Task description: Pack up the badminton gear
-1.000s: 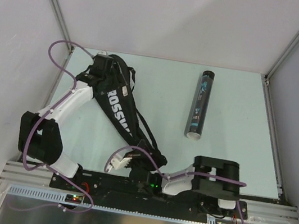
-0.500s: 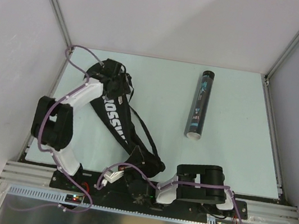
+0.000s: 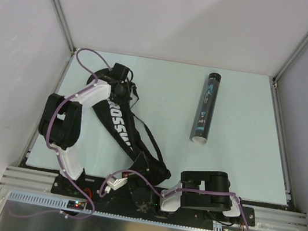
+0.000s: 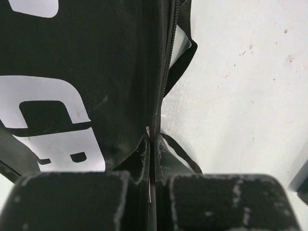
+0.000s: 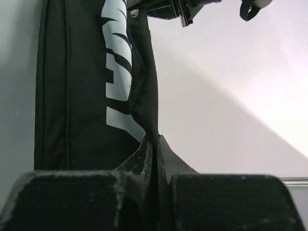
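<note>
Pale table (image 3: pixel 241 158), and the black racket bag (image 3: pixel 119 123) lies diagonally across its left side. Left gripper (image 4: pixel 151 144) pinches its far zipper edge, right gripper (image 5: pixel 153 140) clamps the near end. The black tube (image 3: pixel 205 107) lies well apart, to the right.

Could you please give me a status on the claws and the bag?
Left claw shut on the bag, far end. Right claw shut on it, near end. Tube lies apart on the table, untouched. Nothing in the way.

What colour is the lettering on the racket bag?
White, on the black racket bag; clearest in the left wrist view.
</note>
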Tool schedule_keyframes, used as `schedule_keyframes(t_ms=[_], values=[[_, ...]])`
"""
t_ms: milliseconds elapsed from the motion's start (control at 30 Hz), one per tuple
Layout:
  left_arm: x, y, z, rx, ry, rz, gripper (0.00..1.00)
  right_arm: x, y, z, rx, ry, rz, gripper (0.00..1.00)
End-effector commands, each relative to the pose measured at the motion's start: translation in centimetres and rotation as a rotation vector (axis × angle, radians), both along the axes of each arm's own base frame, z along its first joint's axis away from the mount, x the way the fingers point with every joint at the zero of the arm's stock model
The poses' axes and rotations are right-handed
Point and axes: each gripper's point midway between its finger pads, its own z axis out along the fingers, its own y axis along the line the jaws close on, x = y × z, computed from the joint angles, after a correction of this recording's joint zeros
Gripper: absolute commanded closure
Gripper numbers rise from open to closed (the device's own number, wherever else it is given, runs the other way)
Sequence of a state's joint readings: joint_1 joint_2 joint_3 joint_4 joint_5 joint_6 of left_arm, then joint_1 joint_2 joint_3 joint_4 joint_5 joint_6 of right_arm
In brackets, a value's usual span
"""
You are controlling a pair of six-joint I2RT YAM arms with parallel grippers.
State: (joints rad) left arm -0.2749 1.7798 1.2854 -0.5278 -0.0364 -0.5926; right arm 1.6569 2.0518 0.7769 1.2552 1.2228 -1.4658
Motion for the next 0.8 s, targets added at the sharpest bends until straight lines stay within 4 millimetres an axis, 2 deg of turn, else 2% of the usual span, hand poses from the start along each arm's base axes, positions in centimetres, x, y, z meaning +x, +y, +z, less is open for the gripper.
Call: schedule_keyframes(t_ms=[0,100,267,500,667,767], values=[[1.0,0.3,4.3,-0.015,-0.108,-0.022,0.99,0.3,0.2,3.7,0.352,0.050,-0.008,1.00],[0.7,0.7,6.3,-0.038,-0.154,-0.008,1.00,1.5,-0.5,3.5,0.432,0.080,-0.050,0.93],[-0.1,0.2,10.7,-0.120,-0.280,-0.005,1.00,3.5,-1.7,3.0,0.559,0.118,-0.116,0.70],[-2.1,0.9,14.5,-0.194,-0.487,0.031,1.00,6.3,-2.7,3.8,0.751,0.157,-0.174,0.42],[-3.4,1.2,14.0,-0.221,-0.528,0.045,1.00,8.1,-2.5,4.1,0.891,0.239,-0.171,0.23],[-4.0,1.6,13.4,-0.220,-0.536,0.047,1.00,8.3,-1.5,5.3,0.998,0.333,-0.119,0.13]])
